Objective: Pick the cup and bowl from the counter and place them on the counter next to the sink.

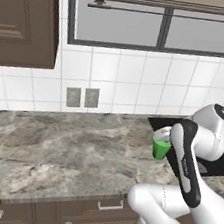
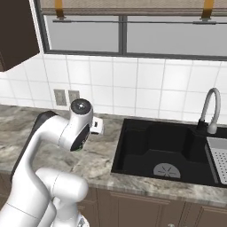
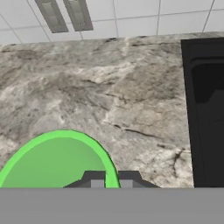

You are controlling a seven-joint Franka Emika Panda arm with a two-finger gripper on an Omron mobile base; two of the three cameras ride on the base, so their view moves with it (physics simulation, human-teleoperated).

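Observation:
My gripper (image 3: 111,181) is shut on the rim of the bright green cup (image 3: 57,159), one dark fingertip (image 3: 94,179) on each side of the rim. In the left base view the cup (image 1: 160,147) hangs upright over the grey-beige stone counter (image 1: 68,148), just left of the black sink (image 1: 158,123), with the arm's dark-striped link partly covering it. The hand view looks down on the counter (image 3: 109,96), with the sink's edge (image 3: 205,109) at the right. The bowl is out of view.
The sink basin (image 2: 164,150) has a chrome faucet (image 2: 212,106) behind it and a grey perforated tray (image 2: 218,155) at its right. Two wall outlets (image 1: 81,97) sit in the tiled backsplash. A dark upper cabinet (image 1: 26,16) hangs at the left.

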